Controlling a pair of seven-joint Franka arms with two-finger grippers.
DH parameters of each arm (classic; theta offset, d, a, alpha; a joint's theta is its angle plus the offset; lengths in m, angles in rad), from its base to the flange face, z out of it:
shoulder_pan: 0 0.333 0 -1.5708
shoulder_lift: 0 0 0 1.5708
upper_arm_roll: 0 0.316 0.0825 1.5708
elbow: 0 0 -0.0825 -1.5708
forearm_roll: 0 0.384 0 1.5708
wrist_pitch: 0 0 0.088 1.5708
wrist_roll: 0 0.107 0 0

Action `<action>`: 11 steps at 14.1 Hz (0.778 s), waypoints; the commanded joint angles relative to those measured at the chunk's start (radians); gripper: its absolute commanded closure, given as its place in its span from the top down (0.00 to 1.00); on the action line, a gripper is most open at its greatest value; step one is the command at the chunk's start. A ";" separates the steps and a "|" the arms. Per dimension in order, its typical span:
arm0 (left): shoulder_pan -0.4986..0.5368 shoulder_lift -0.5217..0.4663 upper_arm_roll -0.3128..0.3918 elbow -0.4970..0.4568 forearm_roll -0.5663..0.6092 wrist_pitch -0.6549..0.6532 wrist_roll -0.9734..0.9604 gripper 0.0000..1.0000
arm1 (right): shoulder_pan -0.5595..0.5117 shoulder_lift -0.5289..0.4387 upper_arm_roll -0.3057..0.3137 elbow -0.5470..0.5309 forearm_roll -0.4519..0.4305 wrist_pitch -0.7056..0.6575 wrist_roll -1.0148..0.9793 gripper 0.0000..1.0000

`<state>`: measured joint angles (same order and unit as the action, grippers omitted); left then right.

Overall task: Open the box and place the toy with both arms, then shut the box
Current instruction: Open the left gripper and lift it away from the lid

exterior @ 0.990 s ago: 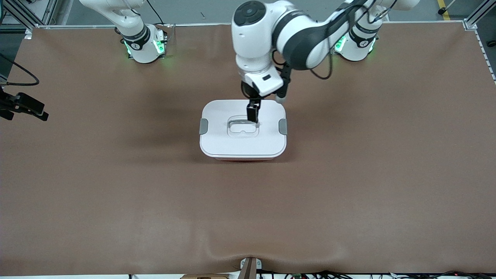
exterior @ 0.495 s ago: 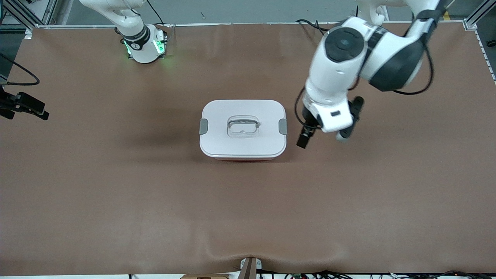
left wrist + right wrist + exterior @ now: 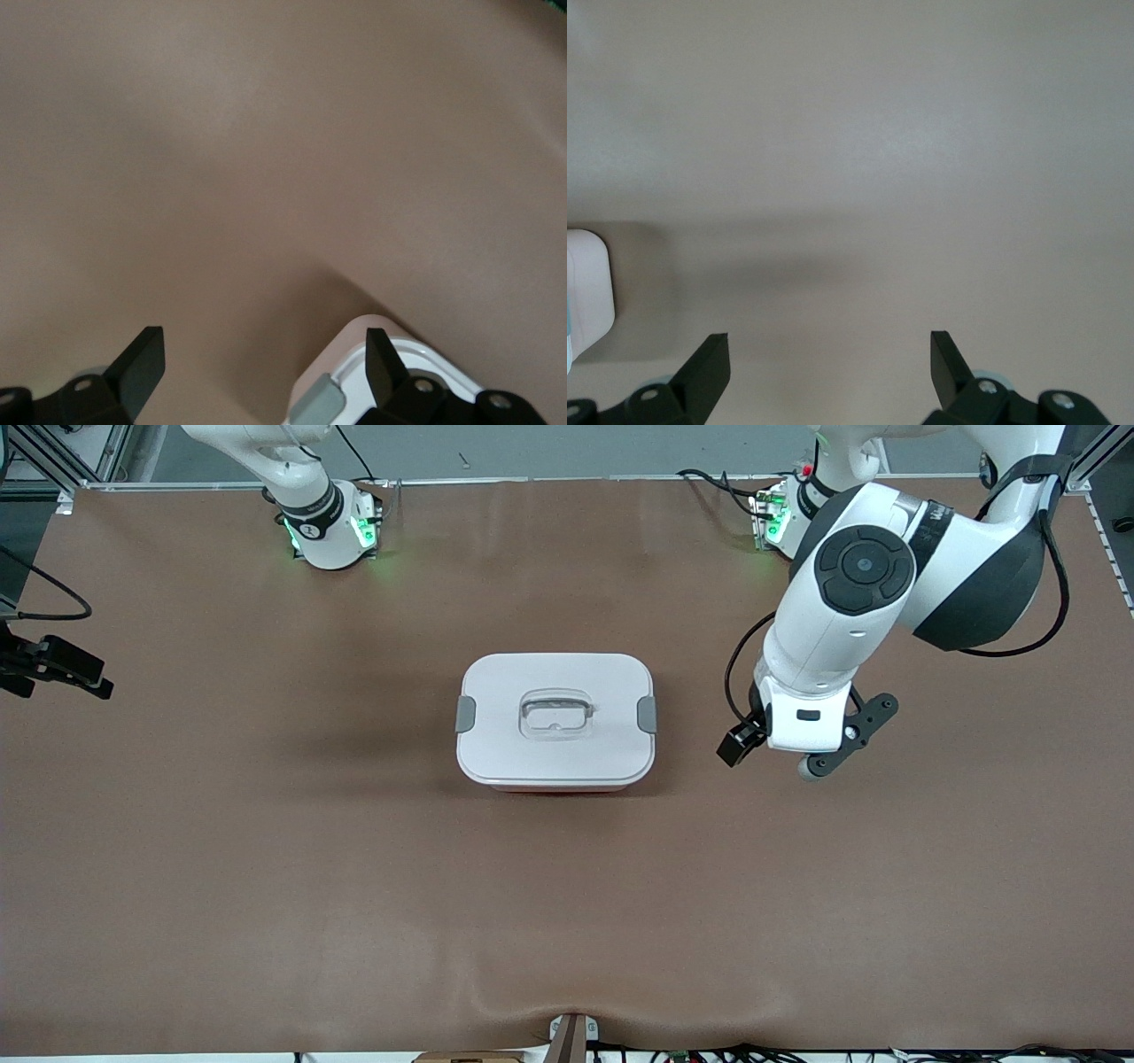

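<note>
The box [image 3: 555, 720] stands shut in the middle of the table, its white lid on with a grey clip [image 3: 648, 715] at each end. The toy is out of view. My left gripper [image 3: 735, 744] hangs open and empty over bare table beside the box, toward the left arm's end. In the left wrist view my left gripper [image 3: 261, 354] is open, with the lid's corner [image 3: 399, 347] and one grey clip [image 3: 316, 403] by one finger. My right gripper [image 3: 828, 350] is open and empty over bare table, with the box's edge [image 3: 586, 283] off to one side. It is at the edge of the front view.
The brown table mat [image 3: 266, 850] has a raised fold at its front edge [image 3: 567, 1010]. My right gripper [image 3: 53, 666] sticks in at the right arm's end. The right arm's base [image 3: 328, 527] stands at the table's back edge.
My left gripper has left the lid's handle and swung toward the left arm's end of the table, still moving beside the box. The box has not moved.
</note>
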<state>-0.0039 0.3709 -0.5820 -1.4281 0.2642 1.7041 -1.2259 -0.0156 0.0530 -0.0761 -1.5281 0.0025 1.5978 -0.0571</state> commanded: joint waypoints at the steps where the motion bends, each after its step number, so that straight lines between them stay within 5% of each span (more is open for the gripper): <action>1: 0.028 -0.021 -0.002 -0.003 -0.020 -0.027 0.069 1.00 | 0.003 -0.001 0.001 0.008 -0.010 -0.010 0.010 1.00; 11: 0.144 -0.043 -0.004 0.005 -0.026 -0.141 0.360 1.00 | 0.008 -0.002 0.004 0.006 -0.010 -0.010 0.017 1.00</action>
<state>0.1260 0.3646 -0.5824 -1.4168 0.2587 1.6181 -0.9573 -0.0149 0.0530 -0.0747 -1.5281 0.0025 1.5978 -0.0571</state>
